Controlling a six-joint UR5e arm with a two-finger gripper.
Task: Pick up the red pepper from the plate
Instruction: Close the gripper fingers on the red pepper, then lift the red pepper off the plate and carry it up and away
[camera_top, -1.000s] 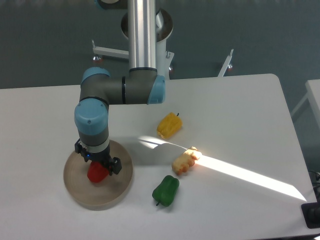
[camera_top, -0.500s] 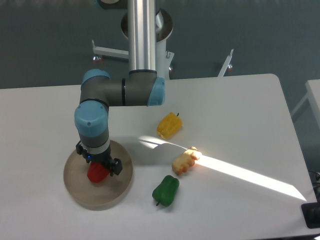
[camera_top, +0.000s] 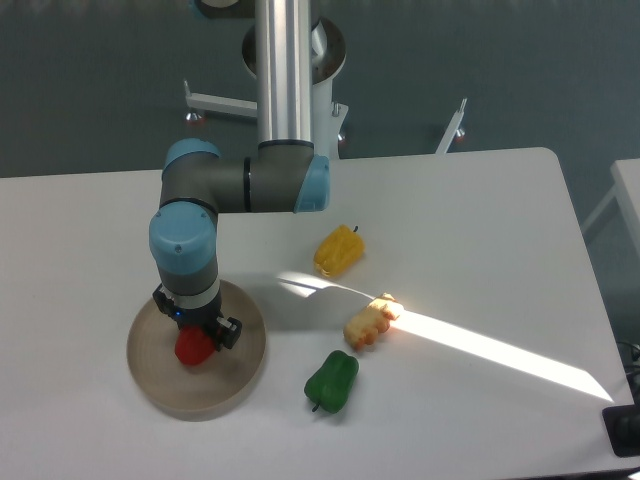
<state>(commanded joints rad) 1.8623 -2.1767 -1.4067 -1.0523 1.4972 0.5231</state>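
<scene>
One red pepper (camera_top: 192, 347) sits on the plate (camera_top: 196, 394), close to the middle, and the gripper (camera_top: 196, 334) is right down on top of it with a dark finger on each side. I cannot tell if the fingers are squeezing the pepper or just standing beside it. Off to the right of the plate lie a green pepper (camera_top: 332, 380), a yellow pepper (camera_top: 338, 251) farther back, and a small pale toy (camera_top: 370, 321) between them.

Robot lab: white table (camera_top: 480, 220) (grey floor), toy vegetables.
</scene>
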